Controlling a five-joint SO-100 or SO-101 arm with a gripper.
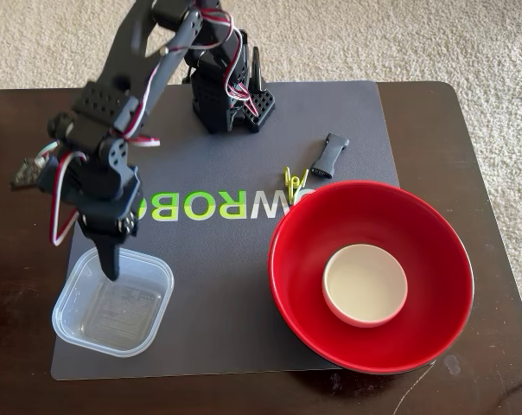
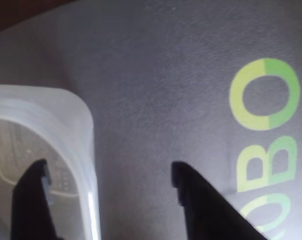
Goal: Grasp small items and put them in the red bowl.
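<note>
The gripper (image 2: 108,172) hangs low over the grey mat (image 1: 226,285), its two black fingers (image 2: 33,200) spread wide and straddling one wall of the clear square plastic tub (image 1: 112,303): in the wrist view one fingertip sits inside the tub and the other outside it on the mat, with the tub's rim between them. In the fixed view the tub stands at the mat's near left corner, well apart from the large red bowl (image 1: 416,251) at the right. The small white ceramic bowl (image 1: 365,284) already sits upright inside the red bowl. The yellow-green clip (image 1: 293,184) lies on the mat just beside the red bowl's far rim, and the short black clip (image 1: 329,156) lies a little beyond it, toward the arm's base (image 1: 231,104).
</note>
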